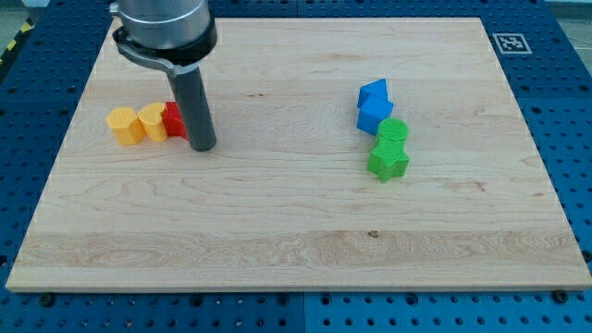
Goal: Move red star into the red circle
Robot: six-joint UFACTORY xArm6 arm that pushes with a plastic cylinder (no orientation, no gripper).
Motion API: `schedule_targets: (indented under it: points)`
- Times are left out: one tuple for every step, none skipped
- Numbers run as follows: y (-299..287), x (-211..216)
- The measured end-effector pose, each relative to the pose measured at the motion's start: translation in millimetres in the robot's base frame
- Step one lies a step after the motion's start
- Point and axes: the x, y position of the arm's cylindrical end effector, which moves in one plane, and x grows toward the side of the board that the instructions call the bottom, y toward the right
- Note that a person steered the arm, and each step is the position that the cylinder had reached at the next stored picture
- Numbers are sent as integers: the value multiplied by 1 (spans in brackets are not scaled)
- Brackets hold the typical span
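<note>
The pale wooden bench [296, 231] carries everything. My tip [203, 145], a fingerless dark rod, touches the red plastic block [173, 119], shape hidden, on its right. Left of it sit two yellow blocks [137, 123]. Far right lie blue blocks [375, 107] and green blocks [389, 150].

On the wooden board [296, 231], the obstacles sat in two clusters, well apart. At the view's left, two yellow blocks [152, 121] and a red block [174, 120] stood in a touching row, with my tip [203, 146] pressed against the red one's right side, closing off that flank. The rod hid part of the red block, so its shape could not be told. At the view's right, two blue blocks [375, 104] and two green blocks [389, 148] formed a touching column running top to bottom. Between the clusters the board lay open, as did the whole lower half and the strip along the top edge.
</note>
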Motion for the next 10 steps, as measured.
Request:
schedule_targets:
  points:
    - [-1, -19]
    - [-2, -17]
    - [-11, 4]
    - [-23, -10]
    - [-23, -45]
    - [-23, -56]
    - [-35, -47]
    - [-37, -68]
    - [-37, -92]
    - [-22, -85]
